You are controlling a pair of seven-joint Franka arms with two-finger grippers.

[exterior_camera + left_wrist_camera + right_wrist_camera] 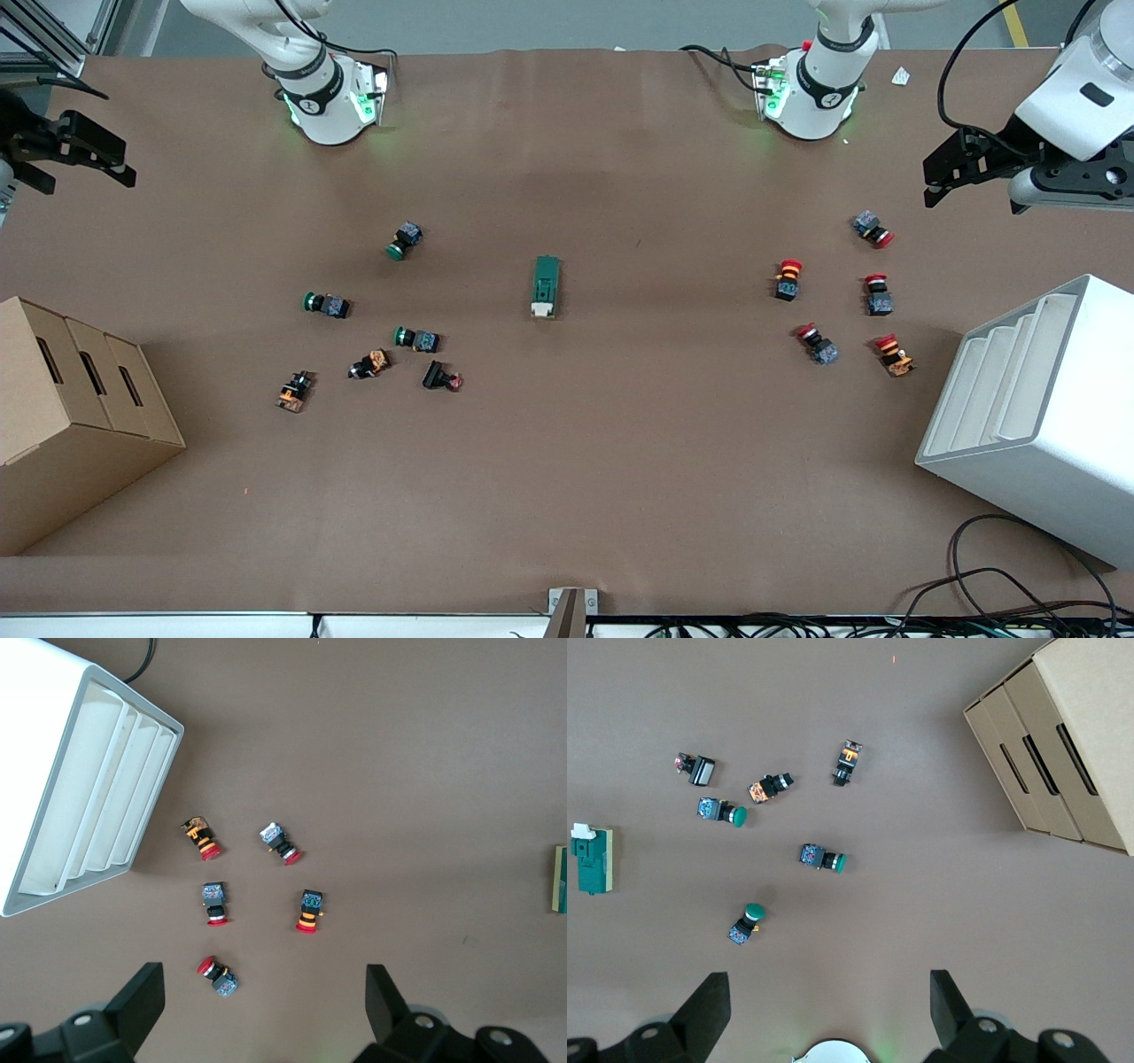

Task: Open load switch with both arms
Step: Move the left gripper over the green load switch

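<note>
At the middle of the table [620, 496] lies the load switch [546, 286], alone on the brown mat, its white tab end toward the front camera. I have both arms parked high and wide. My left gripper [266, 1014] hangs with jaws spread wide and empty over the cluster of red push buttons [834, 292], beside the white rack [1045, 416]. My right gripper [830, 1014] hangs equally wide and empty at the other end, above the cardboard box [71, 416], with the green push buttons [390, 292] in its wrist view. My worry is the long reach inward: two arms converging on one small block could collide, and a glancing finger would skid or spin it on the mat before either gets hold.
</note>
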